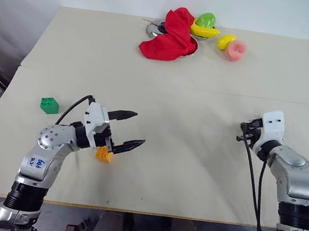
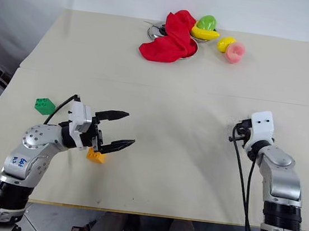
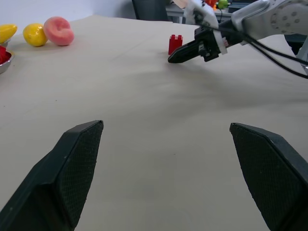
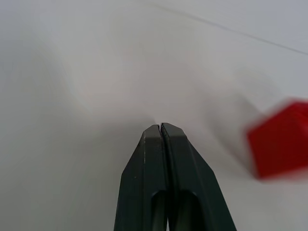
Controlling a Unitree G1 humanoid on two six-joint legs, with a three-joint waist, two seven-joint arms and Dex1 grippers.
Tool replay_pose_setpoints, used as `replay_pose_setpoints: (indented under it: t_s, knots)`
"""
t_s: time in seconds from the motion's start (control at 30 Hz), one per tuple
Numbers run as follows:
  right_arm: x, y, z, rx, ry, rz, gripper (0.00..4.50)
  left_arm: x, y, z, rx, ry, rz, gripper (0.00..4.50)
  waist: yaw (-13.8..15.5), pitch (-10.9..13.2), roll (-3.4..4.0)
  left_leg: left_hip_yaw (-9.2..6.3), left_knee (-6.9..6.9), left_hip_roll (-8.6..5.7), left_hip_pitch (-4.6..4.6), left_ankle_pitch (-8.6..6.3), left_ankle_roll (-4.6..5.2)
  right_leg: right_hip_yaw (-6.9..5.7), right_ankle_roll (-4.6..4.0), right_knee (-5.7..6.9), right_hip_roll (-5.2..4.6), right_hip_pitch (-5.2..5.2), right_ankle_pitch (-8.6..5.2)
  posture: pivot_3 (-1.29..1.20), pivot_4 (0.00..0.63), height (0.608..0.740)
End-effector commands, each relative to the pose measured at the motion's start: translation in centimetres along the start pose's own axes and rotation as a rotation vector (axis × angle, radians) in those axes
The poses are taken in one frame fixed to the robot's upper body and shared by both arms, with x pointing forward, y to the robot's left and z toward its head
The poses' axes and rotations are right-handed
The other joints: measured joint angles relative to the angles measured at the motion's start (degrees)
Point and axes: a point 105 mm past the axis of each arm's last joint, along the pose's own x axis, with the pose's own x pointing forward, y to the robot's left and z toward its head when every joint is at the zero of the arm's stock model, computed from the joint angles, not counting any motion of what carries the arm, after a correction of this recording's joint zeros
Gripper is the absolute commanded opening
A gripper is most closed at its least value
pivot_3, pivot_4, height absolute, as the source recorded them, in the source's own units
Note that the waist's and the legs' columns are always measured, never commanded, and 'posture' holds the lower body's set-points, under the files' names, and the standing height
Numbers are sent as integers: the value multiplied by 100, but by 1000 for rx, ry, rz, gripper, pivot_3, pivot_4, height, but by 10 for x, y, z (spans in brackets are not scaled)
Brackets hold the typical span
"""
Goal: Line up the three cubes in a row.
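Note:
The green cube (image 1: 49,105) sits on the table at the left. Below the base of my left gripper's fingers lies the orange-yellow cube (image 1: 103,154), not between them. The left gripper (image 1: 137,128) points to the right with its fingers wide apart and nothing in them. The red cube (image 3: 175,44) stands on the table just past the tip of my right gripper (image 3: 171,59), apart from it. In the eye views the right hand hides it. The right wrist view has the red cube (image 4: 281,144) beside the fingers (image 4: 149,159), which are pressed together and empty.
At the table's far side a red cloth (image 1: 171,37) drapes over a metal bowl (image 1: 192,46). With it are a green toy fruit (image 1: 206,19), a yellow one (image 1: 204,31), a second yellow one (image 1: 225,41) and a pink one (image 1: 236,50). A seam (image 1: 164,85) crosses the table.

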Motion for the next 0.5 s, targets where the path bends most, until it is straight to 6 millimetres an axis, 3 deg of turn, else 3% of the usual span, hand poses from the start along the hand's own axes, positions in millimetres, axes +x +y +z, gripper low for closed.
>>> replay_pose_setpoints:
  t_s: [0.03, 0.1, 0.2, 0.37, 0.5]
  knots:
    - [-27, 11, 36, -8, -152, 150, 49, -2, -1, 7, 32, -22, 4, 4500, 38, 0, 0, -1, 0, 0, 0, 0, 0, -1, 0, 0, 0, 0, 0, 0, 150, 740]
    - [-40, 12, 40, 18, -176, 193, 49, -3, -2, 7, 31, -21, 3, 4500, 94, 1, -2, -9, 0, -5, -3, 0, 1, -6, 0, -2, -3, 2, 0, 0, 150, 740]
    - [-62, -7, 42, 27, -177, 158, 657, -4, -2, 7, 30, -17, 3, 4500, 165, 1, -2, -7, 0, -10, -4, -3, 5, -5, 0, -6, -7, 2, 0, 0, 150, 740]
    - [-85, -64, 38, -32, -176, -80, 2307, -5, -1, 7, 28, -13, 1, 4500, 158, 1, -3, -1, 0, -12, 0, -3, 6, -3, 1, -3, -8, 2, 1, 0, 150, 740]
    - [-93, -91, 21, -104, -113, -171, 3666, -4, -1, 7, 27, -15, -3, 4500, 149, 1, -3, 5, 0, -10, 3, -3, 6, 0, 1, -2, -5, 2, 1, 0, 150, 740]
